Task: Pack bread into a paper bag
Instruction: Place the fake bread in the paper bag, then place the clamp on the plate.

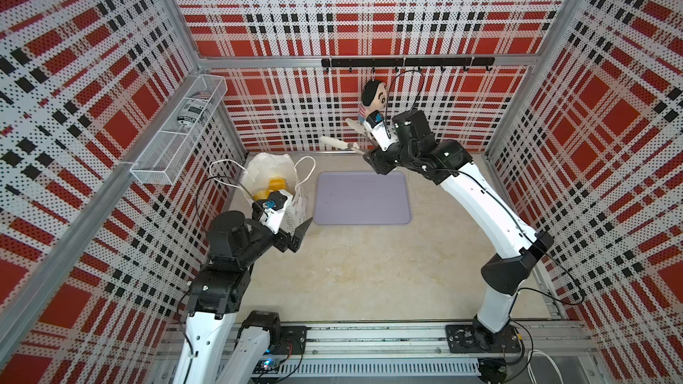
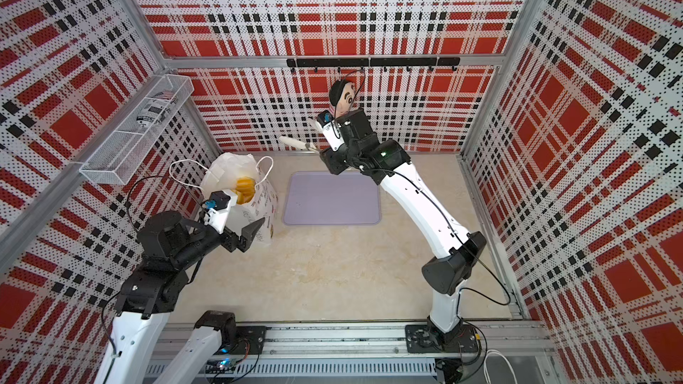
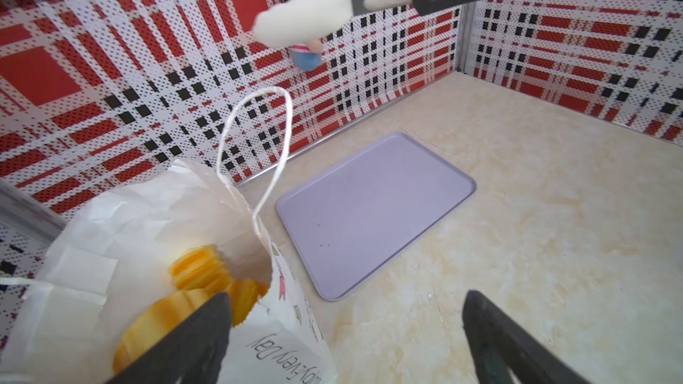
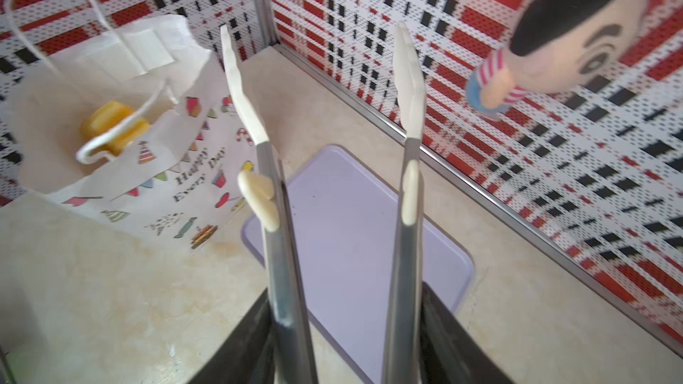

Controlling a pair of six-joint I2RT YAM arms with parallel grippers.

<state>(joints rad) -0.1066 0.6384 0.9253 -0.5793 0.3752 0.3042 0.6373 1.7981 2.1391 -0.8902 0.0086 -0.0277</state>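
Note:
The white paper bag (image 1: 258,169) (image 2: 225,168) stands open at the table's back left, with printed pictures and lettering on its side (image 4: 192,179). Golden-yellow bread (image 1: 275,184) (image 2: 245,186) (image 3: 199,271) (image 4: 111,120) lies inside it. My left gripper (image 1: 301,234) (image 2: 253,232) (image 3: 347,299) hangs open just in front of the bag, holding nothing. My right gripper (image 1: 373,158) (image 4: 345,297) is raised near the back wall, shut on metal tongs (image 1: 338,144) (image 2: 295,142) (image 4: 406,105). The tongs' white tips stand apart with nothing between them.
A flat lavender tray (image 1: 362,197) (image 2: 332,199) (image 3: 373,208) lies right of the bag. A doll (image 1: 373,96) hangs from a black hook rail (image 1: 406,62) behind the right wrist. A wire basket (image 1: 177,131) with a can is fixed to the left wall.

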